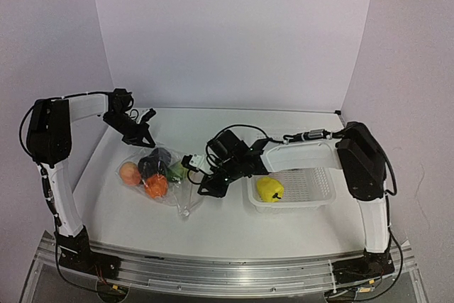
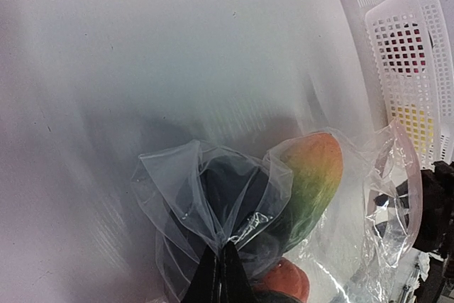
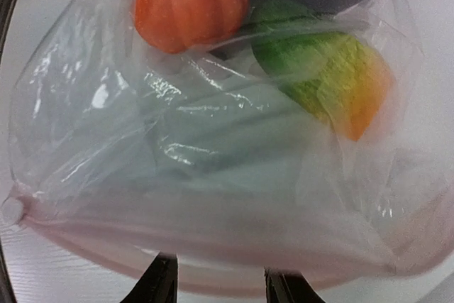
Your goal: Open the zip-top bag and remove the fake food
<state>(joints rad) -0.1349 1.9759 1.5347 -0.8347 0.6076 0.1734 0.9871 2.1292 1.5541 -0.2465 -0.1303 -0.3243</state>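
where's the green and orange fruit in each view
Top external: green and orange fruit, a small green patch left of centre, towards the bag's right end.
Left wrist: right of centre, standing up inside the plastic.
Right wrist: upper right.
Shared landmark: the zip-top bag around it.

Three views, one shared subject
The top camera looks down over the whole table [image 1: 234,226] from behind. Both wrist cameras sit close, facing the zip-top bag [image 1: 159,175] from opposite sides.
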